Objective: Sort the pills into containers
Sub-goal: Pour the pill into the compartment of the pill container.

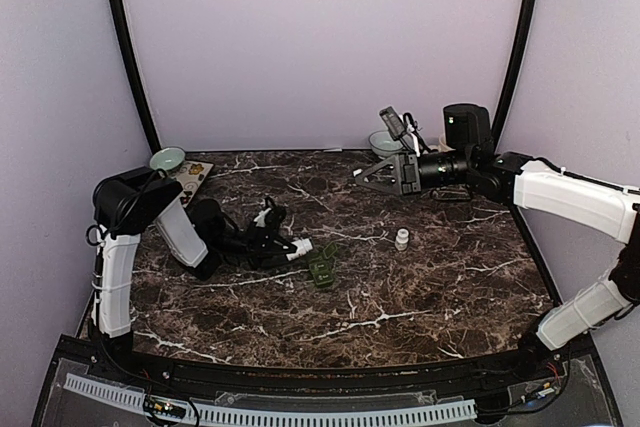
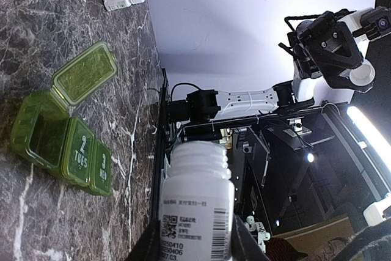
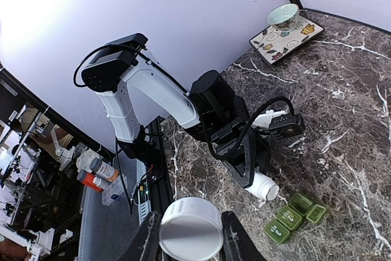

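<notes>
My left gripper point(image 2: 195, 239) is shut on an uncapped white bottle point(image 2: 195, 203), held on its side low over the table, its mouth toward the dark green container point(image 1: 322, 272). That container point(image 2: 61, 145) has three compartments; the first lid point(image 2: 85, 77) stands open, the other two are closed. Raised above the table's back right, my right gripper point(image 3: 186, 231) is shut on the white cap point(image 3: 190, 227). A small capped white bottle point(image 1: 402, 239) stands right of the container. No pills show in any view.
A green bowl point(image 1: 167, 158) and a patterned plate point(image 1: 190, 177) sit at the back left corner. Another bowl point(image 1: 383, 140) is at the back, behind my right gripper point(image 1: 362, 175). Black rails run along the table's edges.
</notes>
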### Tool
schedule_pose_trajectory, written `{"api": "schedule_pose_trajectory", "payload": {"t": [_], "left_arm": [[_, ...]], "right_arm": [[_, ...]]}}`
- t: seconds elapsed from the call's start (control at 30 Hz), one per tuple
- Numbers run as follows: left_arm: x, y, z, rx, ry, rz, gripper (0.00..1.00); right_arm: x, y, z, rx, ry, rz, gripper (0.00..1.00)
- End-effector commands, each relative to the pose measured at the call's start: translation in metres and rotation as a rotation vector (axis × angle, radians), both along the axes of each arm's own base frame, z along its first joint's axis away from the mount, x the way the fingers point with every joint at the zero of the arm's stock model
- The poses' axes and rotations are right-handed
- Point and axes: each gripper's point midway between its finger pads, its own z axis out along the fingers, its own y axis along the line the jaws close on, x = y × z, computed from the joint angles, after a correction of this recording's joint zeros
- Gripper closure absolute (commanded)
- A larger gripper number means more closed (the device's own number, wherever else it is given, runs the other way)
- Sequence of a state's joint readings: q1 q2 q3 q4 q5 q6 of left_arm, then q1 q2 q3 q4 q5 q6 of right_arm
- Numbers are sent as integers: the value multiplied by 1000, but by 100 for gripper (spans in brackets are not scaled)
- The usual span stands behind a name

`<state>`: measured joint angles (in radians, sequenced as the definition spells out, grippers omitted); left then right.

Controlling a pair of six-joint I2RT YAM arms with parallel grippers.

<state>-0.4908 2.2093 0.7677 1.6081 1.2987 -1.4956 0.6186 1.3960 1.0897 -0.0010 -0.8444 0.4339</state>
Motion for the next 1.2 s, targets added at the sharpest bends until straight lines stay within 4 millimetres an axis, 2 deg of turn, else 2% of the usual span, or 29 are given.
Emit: {"api": "schedule_pose_trajectory", "payload": {"t": [0.0,0.7,1.17], "left_arm": [[4,0,16,-69,-138,-10,99],[13,5,-3,-46,-96,13,100],[20,3,-5,-41,-77,34,100]], "right_arm": [[2,-3,8,20,-40,1,76],[5,-6,5,20,-37,-8,76],[6,-9,4,26,-35,-12,76]]}}
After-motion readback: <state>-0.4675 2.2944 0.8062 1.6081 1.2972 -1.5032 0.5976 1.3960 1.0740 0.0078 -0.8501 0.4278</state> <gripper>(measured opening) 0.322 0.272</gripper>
